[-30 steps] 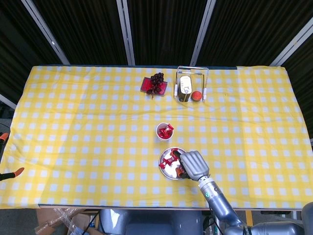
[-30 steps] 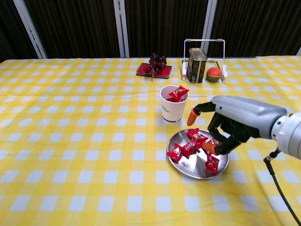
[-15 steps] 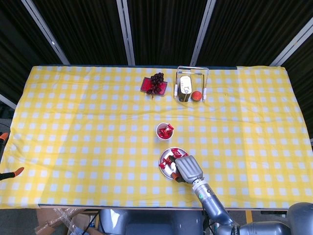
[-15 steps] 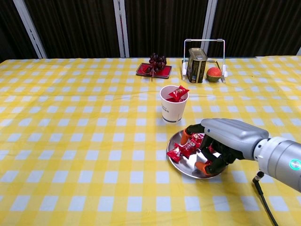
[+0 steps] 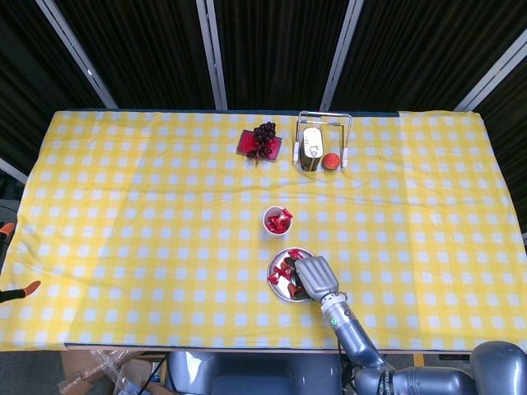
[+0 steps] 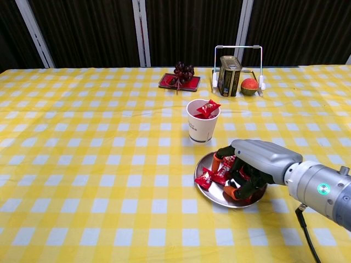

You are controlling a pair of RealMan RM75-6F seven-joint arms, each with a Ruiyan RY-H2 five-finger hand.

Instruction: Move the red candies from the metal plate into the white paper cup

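The metal plate (image 6: 215,194) (image 5: 277,289) lies just in front of the white paper cup (image 6: 201,129) (image 5: 274,227). Red candies (image 6: 208,108) stick out of the cup's mouth. Several more red candies (image 6: 206,178) (image 5: 275,276) lie on the plate. My right hand (image 6: 258,159) (image 5: 314,276) is down on the plate, its fingers curled around some of those candies; whether it grips one is hidden. Of my left hand, only two orange fingertips (image 5: 30,288) show at the left edge of the head view, spread apart and holding nothing.
At the back of the yellow checked table stand a red tray with dark grapes (image 6: 180,80) (image 5: 261,142), a wire rack with a tin can (image 6: 230,75) (image 5: 310,149) and a reddish fruit (image 6: 249,86). The table's front edge runs close in front of the plate.
My right hand came down from above the plate onto the candies, shifted slightly left, and its fingers curled in around them. The cup and the left hand have not moved.
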